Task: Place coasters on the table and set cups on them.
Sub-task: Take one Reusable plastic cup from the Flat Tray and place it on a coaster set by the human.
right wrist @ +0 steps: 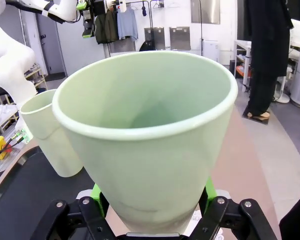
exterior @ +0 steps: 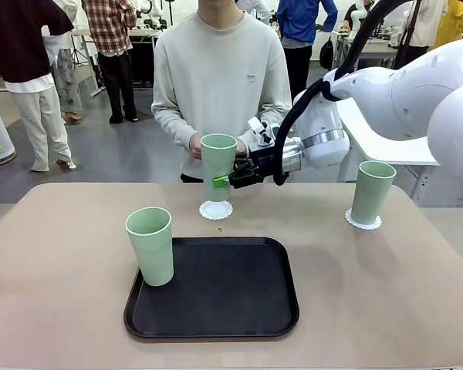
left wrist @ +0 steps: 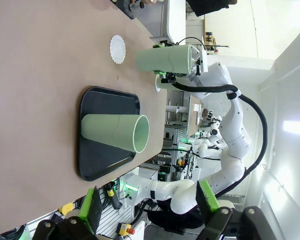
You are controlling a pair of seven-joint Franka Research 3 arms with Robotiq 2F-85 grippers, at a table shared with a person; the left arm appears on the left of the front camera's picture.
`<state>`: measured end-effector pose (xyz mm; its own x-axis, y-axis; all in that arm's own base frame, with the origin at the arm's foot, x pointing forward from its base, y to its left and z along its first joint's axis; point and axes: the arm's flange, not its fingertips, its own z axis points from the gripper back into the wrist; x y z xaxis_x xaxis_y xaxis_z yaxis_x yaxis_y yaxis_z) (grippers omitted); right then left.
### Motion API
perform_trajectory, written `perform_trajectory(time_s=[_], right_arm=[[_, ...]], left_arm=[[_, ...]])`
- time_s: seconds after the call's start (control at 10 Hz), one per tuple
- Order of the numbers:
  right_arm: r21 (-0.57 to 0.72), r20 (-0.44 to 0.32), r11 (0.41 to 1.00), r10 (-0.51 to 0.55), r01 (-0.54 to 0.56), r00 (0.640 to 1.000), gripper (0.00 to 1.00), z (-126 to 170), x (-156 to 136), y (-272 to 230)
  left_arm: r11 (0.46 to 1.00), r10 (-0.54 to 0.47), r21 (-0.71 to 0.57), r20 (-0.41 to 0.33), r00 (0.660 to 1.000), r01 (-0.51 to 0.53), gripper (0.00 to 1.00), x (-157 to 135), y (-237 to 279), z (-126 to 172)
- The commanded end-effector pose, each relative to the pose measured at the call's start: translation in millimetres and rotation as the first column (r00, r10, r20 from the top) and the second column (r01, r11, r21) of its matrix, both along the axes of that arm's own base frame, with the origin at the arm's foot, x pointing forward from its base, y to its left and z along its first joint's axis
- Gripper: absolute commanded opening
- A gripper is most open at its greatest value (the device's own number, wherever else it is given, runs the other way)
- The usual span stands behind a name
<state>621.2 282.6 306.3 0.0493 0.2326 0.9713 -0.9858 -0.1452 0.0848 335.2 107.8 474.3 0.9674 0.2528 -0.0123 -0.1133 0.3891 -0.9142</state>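
Note:
My right gripper (exterior: 233,174) is shut on a mint-green cup (exterior: 218,166), holding it upright just above a white coaster (exterior: 216,210) at the far middle of the beige table (exterior: 62,254). That cup (right wrist: 145,135) looms between the green pads (right wrist: 206,190) in the right wrist view. A second cup (exterior: 372,191) stands on a coaster (exterior: 363,223) at the far right. A third cup (exterior: 150,245) stands on the left rim of the black tray (exterior: 224,301). My left gripper (left wrist: 150,207) is open and empty, well back from the tray's cup (left wrist: 115,132).
A person stands at the far side, with a hand (exterior: 194,143) close behind the held cup. The black tray (left wrist: 107,97) lies at the table's front middle. There is free tabletop to the left of the tray and between the tray and the right cup.

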Motion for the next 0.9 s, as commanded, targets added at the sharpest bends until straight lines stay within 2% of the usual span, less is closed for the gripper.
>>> perform_trajectory(time_s=[0.0,0.8], right_arm=[[-0.040,0.015,0.999,0.008,-0.007,1.000,0.83,-14.8,13.5,6.0],[-0.078,0.016,0.996,-0.045,0.047,0.999,0.83,-47.0,33.1,17.8]], left_arm=[[1.000,-0.006,-0.017,0.020,1.000,0.006,1.00,1.1,-1.4,1.1],[1.000,-0.006,-0.017,0.020,1.000,0.006,1.00,1.1,-1.4,1.1]])
